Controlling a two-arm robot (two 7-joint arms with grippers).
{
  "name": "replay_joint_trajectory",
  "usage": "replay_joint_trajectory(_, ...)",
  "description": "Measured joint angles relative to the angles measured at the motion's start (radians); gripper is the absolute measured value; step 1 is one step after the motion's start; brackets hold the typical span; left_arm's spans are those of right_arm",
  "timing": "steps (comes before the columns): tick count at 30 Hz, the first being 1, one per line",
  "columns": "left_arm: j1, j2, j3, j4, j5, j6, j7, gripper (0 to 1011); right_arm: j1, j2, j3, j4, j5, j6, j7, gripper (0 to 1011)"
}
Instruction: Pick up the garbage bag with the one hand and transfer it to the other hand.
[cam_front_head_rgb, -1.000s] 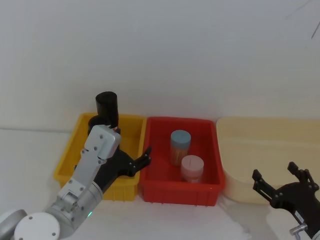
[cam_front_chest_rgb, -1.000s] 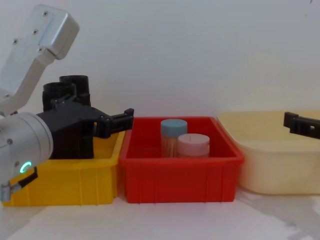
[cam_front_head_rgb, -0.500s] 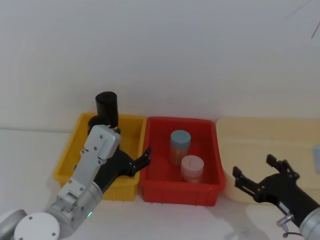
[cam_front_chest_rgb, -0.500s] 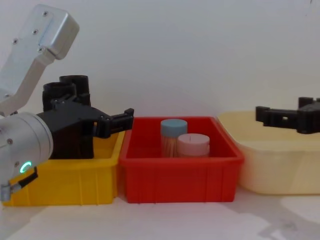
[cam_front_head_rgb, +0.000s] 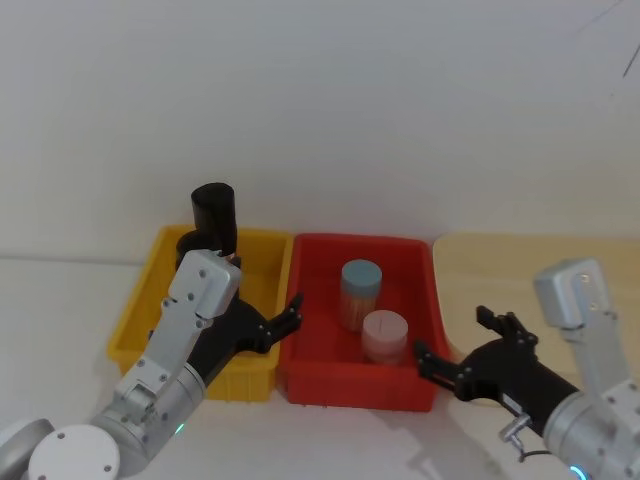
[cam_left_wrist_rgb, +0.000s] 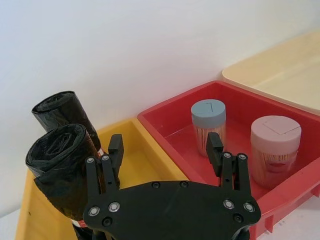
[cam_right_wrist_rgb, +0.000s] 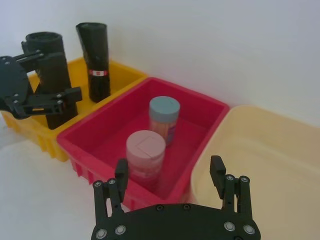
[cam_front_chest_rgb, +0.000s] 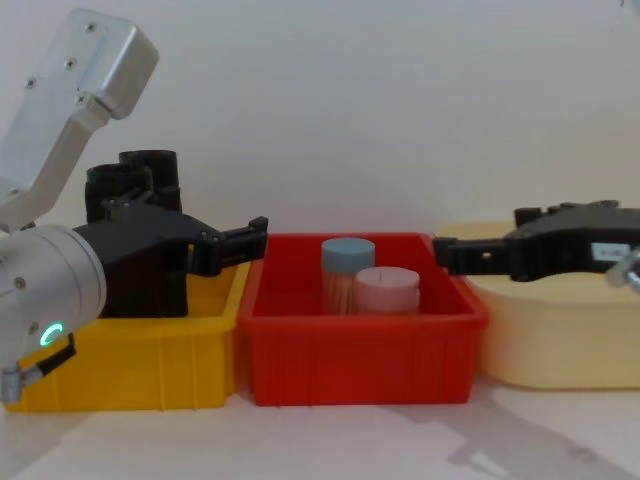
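Right gripper has shifted left to the near corner of the red bin, fingers spread. Left gripper, fingers spread, hovers beside the garbage bag, which stands in the yellow bin. The neighbouring roll carries a red-and-white label, illegible.

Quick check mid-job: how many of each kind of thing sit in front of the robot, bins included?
Black rolls: 2 (near roll, far roll)
Jars: 2 (blue-lid jar, pink-lid jar)
Bins: 3 (yellow bin, red bin, cream bin)
Total: 7
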Motion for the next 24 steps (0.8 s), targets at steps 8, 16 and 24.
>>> replay_joint_trajectory(8,0.000,0.000,0.000,0.000,0.000,0.000,0.000,1001,0.058,-0.030,-0.055,0.033,-0.045,0.034,0.001,999)
replay_joint_trajectory(16,0.000,0.000,0.000,0.000,0.000,0.000,0.000,1001,0.101,-0.063,-0.095,0.070,-0.079,0.045,-0.001,999)
replay_joint_trajectory(24,0.000,0.000,0.000,0.000,0.000,0.000,0.000,1001,0.136,-0.095,-0.122,0.122,-0.107,0.047,-0.007,999)
